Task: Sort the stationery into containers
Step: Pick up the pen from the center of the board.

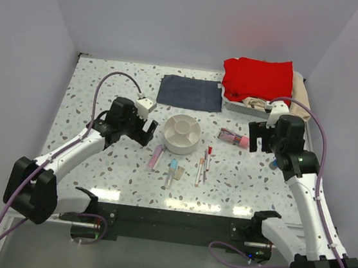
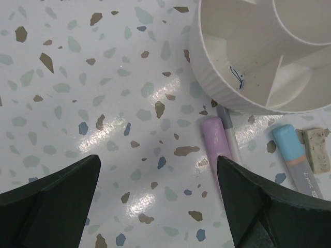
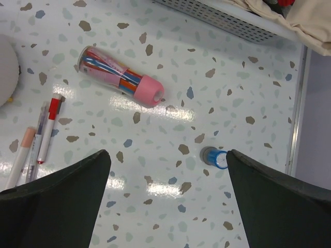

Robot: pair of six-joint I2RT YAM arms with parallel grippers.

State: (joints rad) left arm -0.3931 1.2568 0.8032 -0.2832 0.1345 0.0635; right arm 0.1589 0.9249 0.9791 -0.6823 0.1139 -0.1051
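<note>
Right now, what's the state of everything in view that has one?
left gripper: fingers open, empty.
right gripper: fingers open, empty.
divided bowl: upright, visible compartments empty.
pen tube: on its side, pink cap on.
red-capped pen: lying flat, capped.
blue-capped pen: lying flat, capped.
blue cloth: folded flat.
basket: holds red cloth, beige cloth.

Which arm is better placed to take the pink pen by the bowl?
Left. The left claw, open, hangs beside the pink pen and bowl; the right claw is near the tube, farther off.
</note>
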